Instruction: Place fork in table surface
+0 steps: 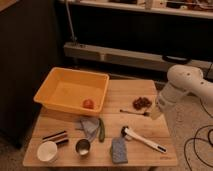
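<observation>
The fork point(132, 111) shows as a thin slender utensil lying level over the table surface point(125, 92), its right end inside my gripper point(151, 114). The gripper hangs from the white arm point(182, 85) at the table's right edge and is shut on the fork. The fork's free end points left, just below a dark red cluster point(142, 103). I cannot tell whether the fork touches the wood.
A yellow bin point(80, 73) holding a small red item point(88, 104) fills the back left. Along the front sit a white bowl point(47, 151), metal cup point(82, 147), dark sticks point(56, 136), grey cloth point(90, 126), green item point(101, 129), grey pad point(118, 149) and white-handled tool point(142, 140).
</observation>
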Controlling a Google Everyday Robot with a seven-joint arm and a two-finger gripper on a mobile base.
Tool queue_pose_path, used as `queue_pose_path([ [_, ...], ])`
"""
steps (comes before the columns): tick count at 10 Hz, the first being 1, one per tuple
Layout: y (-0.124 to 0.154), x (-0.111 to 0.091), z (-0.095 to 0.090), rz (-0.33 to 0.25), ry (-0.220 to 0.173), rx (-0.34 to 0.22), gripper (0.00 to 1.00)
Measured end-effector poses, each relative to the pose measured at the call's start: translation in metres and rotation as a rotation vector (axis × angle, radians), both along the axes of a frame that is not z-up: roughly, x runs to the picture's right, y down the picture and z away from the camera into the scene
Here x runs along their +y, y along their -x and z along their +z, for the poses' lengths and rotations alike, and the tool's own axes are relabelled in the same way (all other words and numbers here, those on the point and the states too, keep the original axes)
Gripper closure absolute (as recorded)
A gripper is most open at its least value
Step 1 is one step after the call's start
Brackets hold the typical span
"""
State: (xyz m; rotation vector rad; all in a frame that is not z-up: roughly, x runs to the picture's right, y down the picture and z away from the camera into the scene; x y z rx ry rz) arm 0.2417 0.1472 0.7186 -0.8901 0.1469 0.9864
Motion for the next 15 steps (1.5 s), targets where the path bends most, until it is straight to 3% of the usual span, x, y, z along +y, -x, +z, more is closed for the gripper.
queue_pose_path([
  [2,0.018,0.029,0.008,0.023,0.084,-0.052,1.00],
  [6,0.025,0.047,0.017,0.025,0.158,-0.066,0.98],
  [11,0.026,0.049,0.017,0.033,0.185,-0.049,0.50],
  [13,0.018,0.044,0.018,0.050,0.170,-0.013,0.32],
  [15,-0.009,0.028,0.025,0.102,0.122,0.037,0.20],
])
